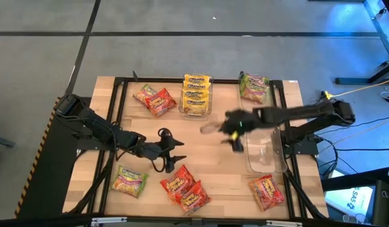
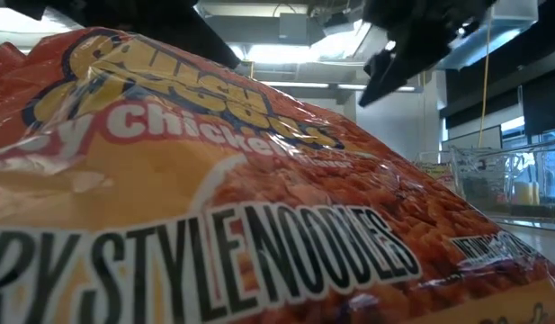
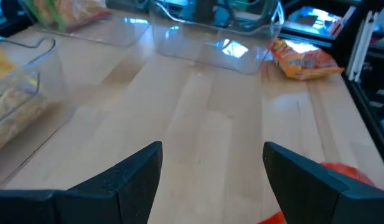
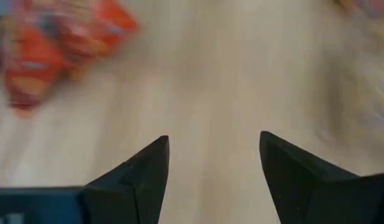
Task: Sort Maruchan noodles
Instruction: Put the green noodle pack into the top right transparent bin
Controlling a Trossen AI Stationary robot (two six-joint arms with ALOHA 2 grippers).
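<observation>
Maruchan noodles lie scattered over my table (image 1: pixel 219 161), and I read them left to right in the high view. At lower left sits a green packet (image 1: pixel 130 180); one green and one red packet (image 1: pixel 154 99) lie at upper left. My left gripper (image 1: pixel 175 153) hangs left of centre with its jaws spread and nothing between them, just above the red pair (image 1: pixel 185 187) at bottom centre, which I judge its likely next pick. At top centre the yellow packets (image 1: pixel 196 93) are stacked in a clear bin (image 1: pixel 195 108), so yellow looks sorted. My right gripper (image 1: pixel 234 133) hovers mid-frame, jaws apart and empty, beside an empty bin (image 1: pixel 263 151). Green packets (image 1: pixel 254 86) fill the upper right; one red packet (image 1: pixel 267 191) waits at lower right.
</observation>
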